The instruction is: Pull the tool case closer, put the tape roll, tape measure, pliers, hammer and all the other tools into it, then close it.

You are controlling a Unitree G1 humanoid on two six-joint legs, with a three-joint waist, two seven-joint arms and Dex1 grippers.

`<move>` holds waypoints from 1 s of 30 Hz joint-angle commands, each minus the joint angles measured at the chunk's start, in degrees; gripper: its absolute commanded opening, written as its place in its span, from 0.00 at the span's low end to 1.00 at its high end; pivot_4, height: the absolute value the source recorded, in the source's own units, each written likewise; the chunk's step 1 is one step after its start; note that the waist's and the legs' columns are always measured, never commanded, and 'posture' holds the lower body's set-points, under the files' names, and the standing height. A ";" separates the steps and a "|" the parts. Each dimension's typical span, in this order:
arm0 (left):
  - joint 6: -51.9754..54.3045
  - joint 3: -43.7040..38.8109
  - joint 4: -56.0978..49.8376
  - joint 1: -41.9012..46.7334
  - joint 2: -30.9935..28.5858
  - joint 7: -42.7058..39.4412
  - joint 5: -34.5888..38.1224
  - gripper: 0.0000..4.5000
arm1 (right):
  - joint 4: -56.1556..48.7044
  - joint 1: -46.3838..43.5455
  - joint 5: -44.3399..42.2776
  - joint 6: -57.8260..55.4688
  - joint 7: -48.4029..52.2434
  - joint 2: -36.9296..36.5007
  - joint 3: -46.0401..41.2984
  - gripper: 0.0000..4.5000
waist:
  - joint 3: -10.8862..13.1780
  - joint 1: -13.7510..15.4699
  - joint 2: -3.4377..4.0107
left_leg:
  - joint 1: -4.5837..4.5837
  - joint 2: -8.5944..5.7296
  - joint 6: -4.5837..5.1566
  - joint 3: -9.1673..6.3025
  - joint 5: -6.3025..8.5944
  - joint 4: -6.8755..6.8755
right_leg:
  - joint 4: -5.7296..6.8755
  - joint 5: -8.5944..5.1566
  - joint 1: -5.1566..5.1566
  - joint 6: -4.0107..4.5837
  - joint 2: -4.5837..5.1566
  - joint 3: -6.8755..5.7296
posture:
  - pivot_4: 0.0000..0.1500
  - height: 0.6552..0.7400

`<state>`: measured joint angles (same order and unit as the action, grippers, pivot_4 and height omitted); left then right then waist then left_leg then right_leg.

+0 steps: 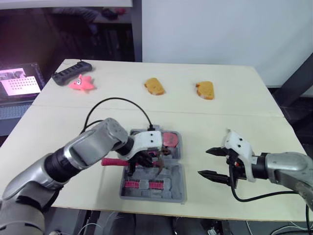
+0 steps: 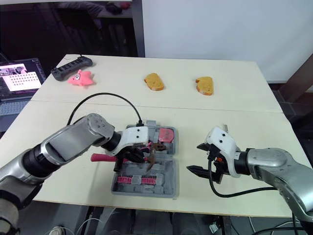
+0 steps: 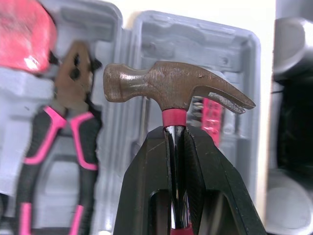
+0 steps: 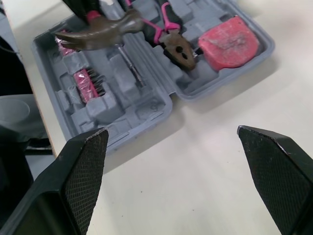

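Observation:
The grey tool case (image 1: 176, 195) lies open near the table's front edge. My left gripper (image 1: 143, 159) is shut on the hammer's neck just below its brown head (image 3: 171, 85), holding it over the case's near half; the red handle (image 1: 111, 162) sticks out to the left. Pink-handled pliers (image 4: 170, 41) and a red tape measure (image 4: 228, 42) lie in the case's far half. A row of pink bits (image 1: 143, 184) sits in the near half. To the right of the case my right gripper (image 1: 213, 162) hovers open over bare table with nothing between its fingers.
Two yellow bread-like pieces (image 1: 154, 86) (image 1: 205, 90) lie at the table's back. A pink star toy (image 1: 81, 83) and a black bar-shaped device (image 1: 72, 71) sit at the back left. A laptop (image 1: 19, 81) stands off the left edge.

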<state>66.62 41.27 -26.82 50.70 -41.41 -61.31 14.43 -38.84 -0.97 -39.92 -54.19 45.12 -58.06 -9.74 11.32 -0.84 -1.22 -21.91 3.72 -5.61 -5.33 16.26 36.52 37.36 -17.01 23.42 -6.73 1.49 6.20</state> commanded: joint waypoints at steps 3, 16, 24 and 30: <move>-0.52 6.93 -4.43 2.44 1.28 4.88 -5.21 0.01 | -0.17 -1.34 0.82 0.87 0.32 -0.64 0.11 1.00 | 0.00 -0.05 0.00 | 0.02 0.00 0.00 0.00 0.00 0.01 | 0.01 0.01 0.00 -0.01 0.00 0.00 | 1.00 1.00; -0.57 12.91 -2.25 2.52 7.35 9.25 -7.76 0.01 | 0.56 -2.81 1.35 0.10 1.19 -1.28 1.10 1.00 | -0.02 0.21 0.04 | -0.23 -0.02 0.31 0.00 0.17 0.64 | 0.11 0.09 -0.04 -0.15 0.01 0.00 | 1.00 1.00; -1.11 13.75 0.18 -0.37 9.02 9.89 -7.23 0.01 | 0.35 -4.38 0.90 -1.19 0.86 -1.14 2.17 1.00 | -0.03 0.13 0.06 | -0.21 -0.01 0.32 0.00 0.18 0.64 | 0.14 0.09 -0.03 -0.15 0.00 0.00 | 1.00 1.00; 0.27 13.13 1.64 -1.70 13.57 10.88 -5.77 0.01 | -0.40 -3.72 0.52 -2.02 1.27 -1.71 1.05 1.00 | -0.03 0.35 0.06 | -0.26 -0.03 0.32 0.01 0.18 0.71 | 0.14 0.10 -0.05 -0.16 0.03 -0.01 | 1.00 1.00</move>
<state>66.62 55.42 -24.19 49.15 -28.60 -50.48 7.96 -37.39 -4.77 -38.59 -56.11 46.01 -58.88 -7.09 11.29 -0.49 -1.15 -22.16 3.69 -5.29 -5.33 16.44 37.23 37.50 -16.91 23.37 -6.90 1.52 6.20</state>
